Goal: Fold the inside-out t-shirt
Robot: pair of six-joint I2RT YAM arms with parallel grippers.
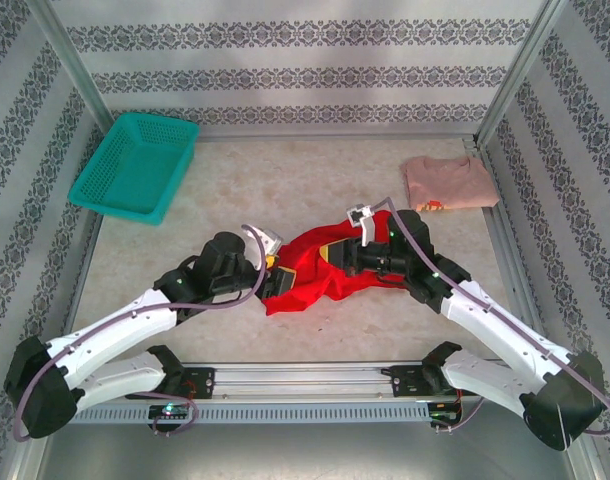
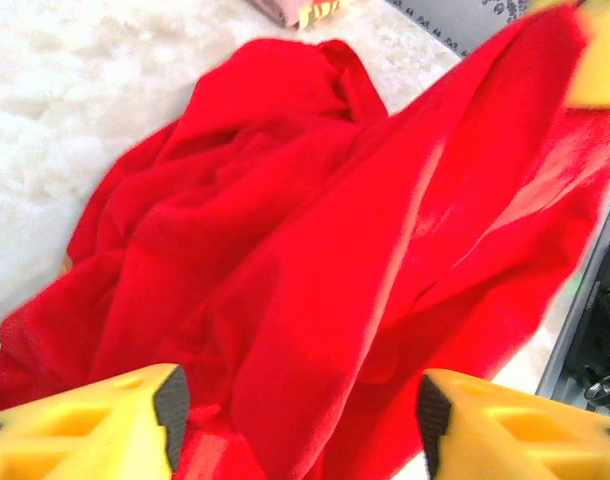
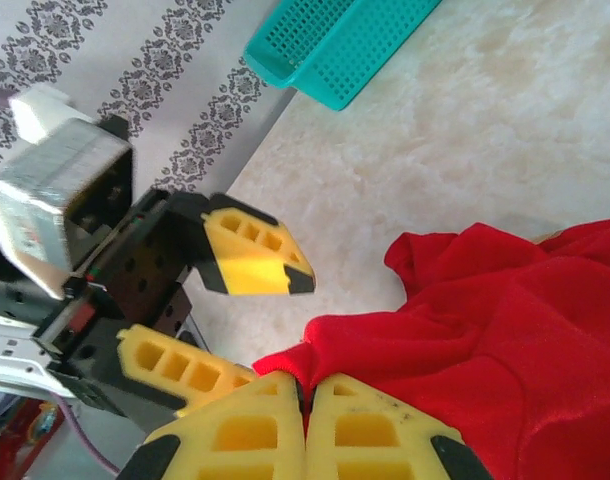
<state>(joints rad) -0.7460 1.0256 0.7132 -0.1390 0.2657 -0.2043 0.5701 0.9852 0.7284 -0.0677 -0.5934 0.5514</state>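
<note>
The inside-out t-shirt [image 1: 320, 268] is a bright red crumpled heap in the middle of the table, between the two arms. My right gripper [image 1: 340, 255] is over its middle. In the right wrist view that gripper [image 3: 307, 388] is shut on a folded edge of the red t-shirt [image 3: 485, 330], pinching the cloth between its yellow fingers. My left gripper [image 1: 273, 265] is at the heap's left edge. Its jaws [image 2: 297, 420] stand wide apart over the red cloth [image 2: 315, 250], gripping nothing. The right wrist view also shows the left gripper [image 3: 275, 330] open, right beside the pinched edge.
A teal basket [image 1: 135, 165] stands at the back left, also visible as the teal basket [image 3: 335, 45] from the right wrist. A folded pale pink shirt [image 1: 448, 183] lies at the back right. Patterned walls and metal posts enclose the table; the rail [image 1: 305, 380] runs along the front.
</note>
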